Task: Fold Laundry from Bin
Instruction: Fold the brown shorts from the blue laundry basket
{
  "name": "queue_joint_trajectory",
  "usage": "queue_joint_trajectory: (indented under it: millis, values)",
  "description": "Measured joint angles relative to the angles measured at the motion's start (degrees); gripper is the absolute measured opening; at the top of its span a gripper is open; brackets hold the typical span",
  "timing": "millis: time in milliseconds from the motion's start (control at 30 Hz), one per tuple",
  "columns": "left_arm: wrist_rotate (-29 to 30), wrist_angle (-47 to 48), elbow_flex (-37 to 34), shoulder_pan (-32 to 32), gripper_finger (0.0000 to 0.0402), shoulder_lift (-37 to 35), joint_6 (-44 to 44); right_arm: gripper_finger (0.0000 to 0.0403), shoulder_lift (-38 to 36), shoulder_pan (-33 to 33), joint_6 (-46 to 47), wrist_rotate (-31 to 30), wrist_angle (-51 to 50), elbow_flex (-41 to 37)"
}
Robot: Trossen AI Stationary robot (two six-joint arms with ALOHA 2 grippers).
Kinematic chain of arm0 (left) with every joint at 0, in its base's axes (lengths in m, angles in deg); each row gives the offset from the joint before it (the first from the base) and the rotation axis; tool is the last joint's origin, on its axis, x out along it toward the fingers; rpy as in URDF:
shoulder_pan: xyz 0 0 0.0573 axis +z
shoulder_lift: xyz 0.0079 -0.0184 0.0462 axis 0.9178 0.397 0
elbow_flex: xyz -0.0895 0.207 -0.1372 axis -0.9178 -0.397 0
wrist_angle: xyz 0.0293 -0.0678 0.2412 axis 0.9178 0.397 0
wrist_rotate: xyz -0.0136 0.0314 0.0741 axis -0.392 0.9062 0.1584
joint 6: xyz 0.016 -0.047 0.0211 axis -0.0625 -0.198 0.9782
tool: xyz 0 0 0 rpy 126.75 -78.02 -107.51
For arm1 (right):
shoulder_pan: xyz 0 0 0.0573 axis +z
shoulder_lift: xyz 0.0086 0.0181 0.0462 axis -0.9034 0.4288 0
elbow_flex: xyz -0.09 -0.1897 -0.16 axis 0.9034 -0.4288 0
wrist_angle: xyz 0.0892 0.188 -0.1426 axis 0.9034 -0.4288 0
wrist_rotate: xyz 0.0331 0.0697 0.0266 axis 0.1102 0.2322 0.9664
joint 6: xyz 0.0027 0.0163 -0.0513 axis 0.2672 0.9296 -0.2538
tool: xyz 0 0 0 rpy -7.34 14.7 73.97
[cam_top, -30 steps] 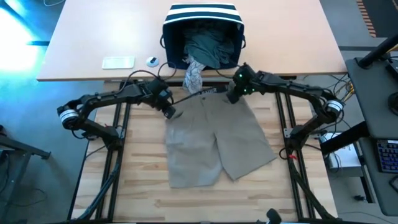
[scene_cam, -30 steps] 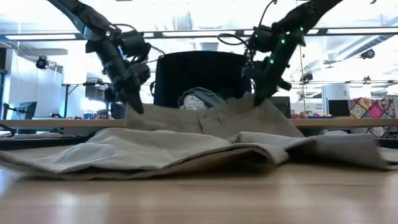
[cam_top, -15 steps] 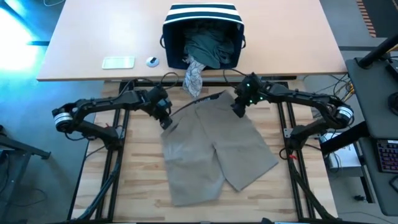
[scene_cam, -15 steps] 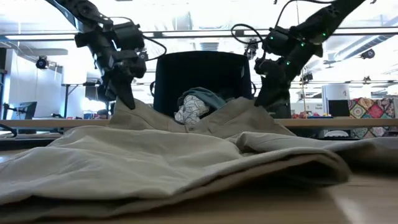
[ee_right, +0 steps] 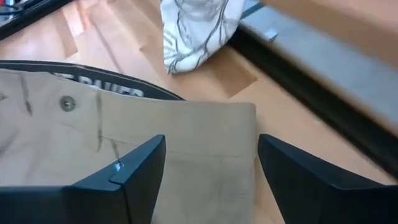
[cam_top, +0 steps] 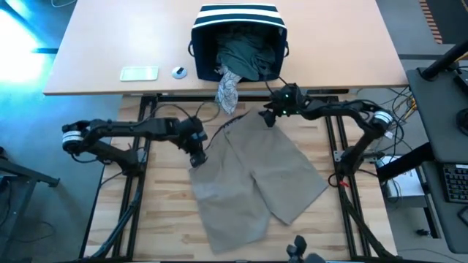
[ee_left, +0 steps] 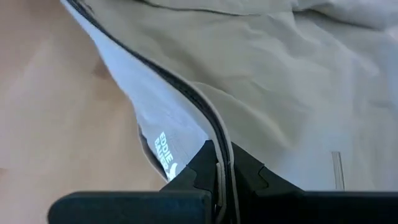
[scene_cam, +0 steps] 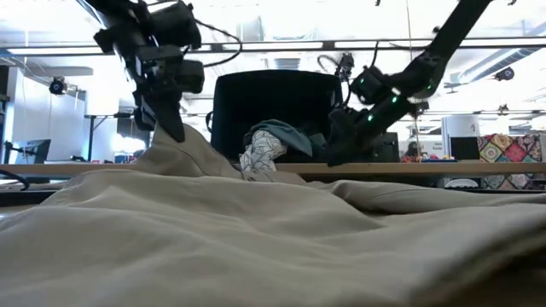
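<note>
Tan shorts lie spread on the wooden table, waist toward the far edge and legs toward the near edge. My left gripper is shut on the left end of the waistband. My right gripper stands open just over the waistband's right end, one finger on either side of it. The navy striped bin lies tipped on the far tan table, its mouth toward me and dark green laundry inside. A grey-white patterned garment hangs from its mouth over that table's edge. My left gripper pinches the waistband's edge between its two shut fingers, at the left end of the waist. The fingers slant down from the table's left side. That corner stands raised in a peak; the rest of the shorts lies on the table.
A flat white object and a small round one sit on the far table left of the bin. Black frame rails run along both sides of the wooden table. Bare wood shows left and right of the shorts.
My right gripper has opened and let go of the waistband's right end, tipping and sinking toward the table. My left gripper has gone toward the near edge with the left end, and the shorts have slid that way. The right end now lies flat.
</note>
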Motion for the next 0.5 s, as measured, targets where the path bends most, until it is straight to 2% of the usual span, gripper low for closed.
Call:
queue_joint_trajectory:
  millis: [100,267,400,500]
  values:
    - [1.4,-1.6,0.0,-4.3,0.0000,0.0,-1.3,0.0262,4.5,-1.3,0.4,5.9,-0.5,3.2]
    - [5.3,-3.4,0.0,-10.9,0.0000,0.2,-2.7,0.0267,12.2,-1.9,-0.6,7.6,-2.1,11.0]
    - [8.2,-3.3,0.0,-14.0,0.0000,0.2,-3.3,0.0262,18.0,-1.8,-4.9,13.2,-13.7,20.3]
    - [8.6,-2.9,0.0,-14.5,0.0000,0.2,-3.7,0.0256,21.9,-1.8,-9.1,13.5,-25.5,27.3]
